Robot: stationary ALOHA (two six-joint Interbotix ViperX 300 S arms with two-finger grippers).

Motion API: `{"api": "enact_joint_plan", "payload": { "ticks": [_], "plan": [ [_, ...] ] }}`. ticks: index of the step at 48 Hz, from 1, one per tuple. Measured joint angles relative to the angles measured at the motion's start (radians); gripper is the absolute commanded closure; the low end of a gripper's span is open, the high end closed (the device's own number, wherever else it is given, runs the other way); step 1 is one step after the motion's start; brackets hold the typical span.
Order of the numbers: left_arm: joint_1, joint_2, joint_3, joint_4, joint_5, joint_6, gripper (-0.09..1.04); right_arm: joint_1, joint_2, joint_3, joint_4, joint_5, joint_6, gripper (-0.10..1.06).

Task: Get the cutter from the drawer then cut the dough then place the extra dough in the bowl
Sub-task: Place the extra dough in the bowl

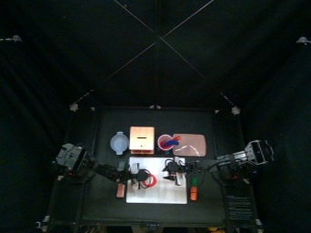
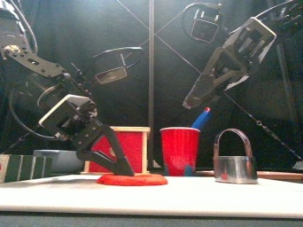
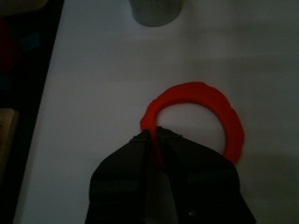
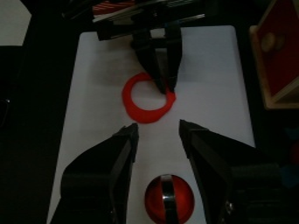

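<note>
- The white cutting board (image 2: 236, 202) lies flat and smooth along the front of the black worktop (image 1: 122, 118).
- On the board rests the dough ring (image 2: 133, 179), red, soft-looking and low. From above it is an uneven loop, thicker on 1 side.
- The left tool (image 2: 119, 168) slants down to the ring's rim. Its 2 dark jaws are pinched narrow on the dough, and the jaws hide that part of the rim.
- To the right stands the cutter (image 2: 236, 167), a shiny metal cylinder with a looped wire handle, upright and apart from the dough.
- Between the dough and the cutter, slightly farther back, is the red cup (image 2: 180, 151), a smooth plastic taper with a blue knife (image 2: 201, 117) poking out.
- The right tool (image 4: 159, 129) hangs above the cup, jaws spread wide and holding nothing.
- A round red shape (image 4: 170, 197) shows low between them; I cannot tell what it is.
- Behind the left tool stands the pale wooden box (image 2: 124, 142) with its red front, partly covered by that arm.
- At the back, the blue-grey bowl (image 1: 118, 142) sits left of the box and the pink tray (image 1: 195, 146) to its right.
</note>
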Motion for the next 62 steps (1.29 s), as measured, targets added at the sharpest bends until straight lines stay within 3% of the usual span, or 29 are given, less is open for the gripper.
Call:
{"api": "enact_joint_plan", "payload": {
  "ticks": [9, 21, 32, 39, 51, 62],
  "plan": [
    [0.015, -0.109, 0.000, 0.012, -0.094, 0.097, 0.37, -0.002, 0.000, 0.000, 0.000, -0.002, -0.002, 0.17],
    [0.035, -0.339, 0.054, -0.008, -0.250, 0.388, 0.37, -0.009, 0.000, 0.000, 0.000, -0.003, -0.002, 0.17],
    [0.132, -0.540, 0.118, -0.239, -0.270, 0.706, 0.37, -0.015, 0.002, 0.000, 0.000, -0.002, -0.002, 0.17],
    [0.173, -0.655, 0.178, -0.367, -0.282, 0.839, 0.36, -0.021, 0.002, 0.000, -0.003, -0.005, -0.003, 0.17],
    [0.204, -0.838, 0.301, -0.518, -0.285, 0.874, 0.36, -0.035, 0.002, 0.000, -0.011, -0.009, -0.003, 0.17],
    [0.213, -0.874, 0.387, -0.611, -0.285, 0.870, 0.34, -0.037, 0.012, 0.000, -0.011, -0.014, -0.005, 0.17]
  ]
}}
